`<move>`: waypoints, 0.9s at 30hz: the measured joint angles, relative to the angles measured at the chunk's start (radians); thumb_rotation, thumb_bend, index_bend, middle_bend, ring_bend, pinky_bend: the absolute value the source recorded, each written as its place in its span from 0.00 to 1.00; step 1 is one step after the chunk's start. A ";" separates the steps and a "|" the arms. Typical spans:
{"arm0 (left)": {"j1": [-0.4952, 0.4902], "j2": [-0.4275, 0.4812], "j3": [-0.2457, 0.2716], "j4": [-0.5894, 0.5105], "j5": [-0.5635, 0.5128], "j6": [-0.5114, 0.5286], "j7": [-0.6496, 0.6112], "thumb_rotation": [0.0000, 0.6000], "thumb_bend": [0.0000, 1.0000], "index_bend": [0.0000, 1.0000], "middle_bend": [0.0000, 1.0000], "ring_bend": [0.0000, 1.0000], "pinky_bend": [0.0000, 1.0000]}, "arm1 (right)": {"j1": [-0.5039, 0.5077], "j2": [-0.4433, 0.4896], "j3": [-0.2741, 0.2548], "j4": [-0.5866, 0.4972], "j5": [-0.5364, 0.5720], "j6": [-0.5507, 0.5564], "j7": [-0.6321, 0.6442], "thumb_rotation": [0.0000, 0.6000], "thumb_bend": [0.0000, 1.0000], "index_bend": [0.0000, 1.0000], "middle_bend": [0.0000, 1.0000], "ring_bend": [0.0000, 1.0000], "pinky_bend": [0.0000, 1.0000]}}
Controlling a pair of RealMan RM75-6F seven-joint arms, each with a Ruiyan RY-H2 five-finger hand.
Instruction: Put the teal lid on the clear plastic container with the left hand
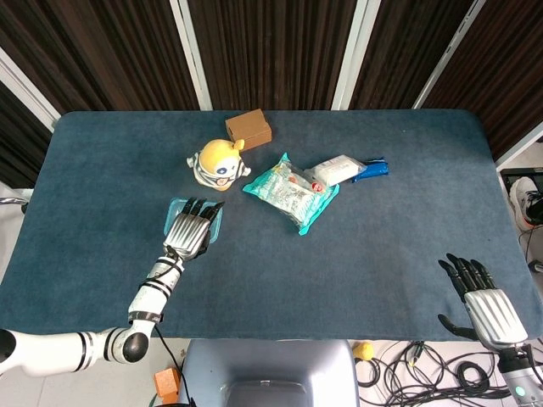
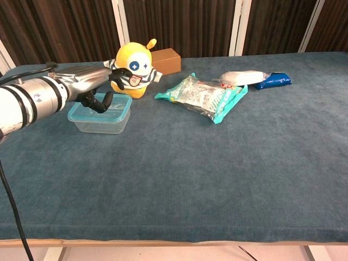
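The clear plastic container [image 2: 103,124] stands on the table left of centre, with the teal lid [image 2: 95,111] lying flat on top of it. My left hand [image 2: 87,82] hovers just above the lid, fingers stretched toward the yellow toy and thumb hanging down near the lid's right edge; it holds nothing. From the head view the left hand [image 1: 190,230] covers most of the lid [image 1: 170,217]. My right hand [image 1: 480,298] stays open at the table's front right edge, far from everything.
A yellow toy figure [image 2: 133,69] stands right behind the container, with a brown box [image 2: 166,60] behind it. A teal snack bag [image 2: 202,97], a white packet [image 2: 244,77] and a blue packet [image 2: 274,80] lie to the right.
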 measured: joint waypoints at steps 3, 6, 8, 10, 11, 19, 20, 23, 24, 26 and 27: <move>0.000 -0.020 -0.006 0.048 -0.001 -0.006 0.001 1.00 0.81 0.00 0.18 0.01 0.00 | 0.000 0.000 0.000 0.000 0.000 0.000 0.000 1.00 0.18 0.00 0.00 0.00 0.00; 0.000 -0.041 -0.009 0.101 -0.003 -0.006 0.017 1.00 0.81 0.00 0.19 0.01 0.00 | 0.000 0.000 0.000 0.000 0.000 0.000 0.000 1.00 0.18 0.00 0.00 0.00 0.00; 0.001 -0.051 -0.010 0.126 -0.007 -0.006 0.033 1.00 0.81 0.00 0.20 0.01 0.00 | 0.000 0.000 0.000 0.000 0.000 0.000 0.000 1.00 0.18 0.00 0.00 0.00 0.00; 0.004 -0.055 -0.013 0.135 -0.021 -0.008 0.050 1.00 0.81 0.00 0.23 0.02 0.00 | 0.000 0.000 0.000 0.000 0.000 0.000 0.000 1.00 0.18 0.00 0.00 0.00 0.00; 0.005 -0.055 -0.014 0.136 -0.031 -0.010 0.059 1.00 0.81 0.00 0.23 0.02 0.00 | 0.000 0.000 0.000 0.000 0.000 0.000 0.000 1.00 0.18 0.00 0.00 0.00 0.00; 0.012 -0.052 -0.019 0.156 -0.092 -0.026 0.118 1.00 0.81 0.00 0.24 0.03 0.00 | 0.000 0.000 0.000 0.000 0.000 0.000 0.000 1.00 0.18 0.00 0.00 0.00 0.00; 0.013 -0.052 -0.020 0.158 -0.090 -0.025 0.119 1.00 0.81 0.00 0.24 0.03 0.00 | 0.000 0.000 0.000 0.000 0.000 0.000 0.000 1.00 0.18 0.00 0.00 0.00 0.00; 0.017 -0.052 -0.020 0.166 -0.082 -0.020 0.126 1.00 0.81 0.00 0.24 0.03 0.00 | 0.000 0.000 0.000 0.000 0.000 0.000 0.000 1.00 0.18 0.00 0.00 0.00 0.00; 0.018 -0.051 -0.021 0.166 -0.083 -0.021 0.128 1.00 0.81 0.00 0.24 0.03 0.00 | 0.000 0.000 0.000 0.000 0.000 0.000 0.000 1.00 0.18 0.00 0.00 0.00 0.00; 0.019 -0.049 -0.022 0.166 -0.087 -0.024 0.134 1.00 0.81 0.00 0.25 0.03 0.00 | 0.000 0.000 0.000 0.000 0.000 0.000 0.000 1.00 0.18 0.00 0.00 0.00 0.00; 0.020 -0.049 -0.022 0.167 -0.092 -0.026 0.139 1.00 0.81 0.00 0.25 0.03 0.00 | 0.000 0.000 0.000 0.000 0.000 0.000 0.000 1.00 0.18 0.00 0.00 0.00 0.00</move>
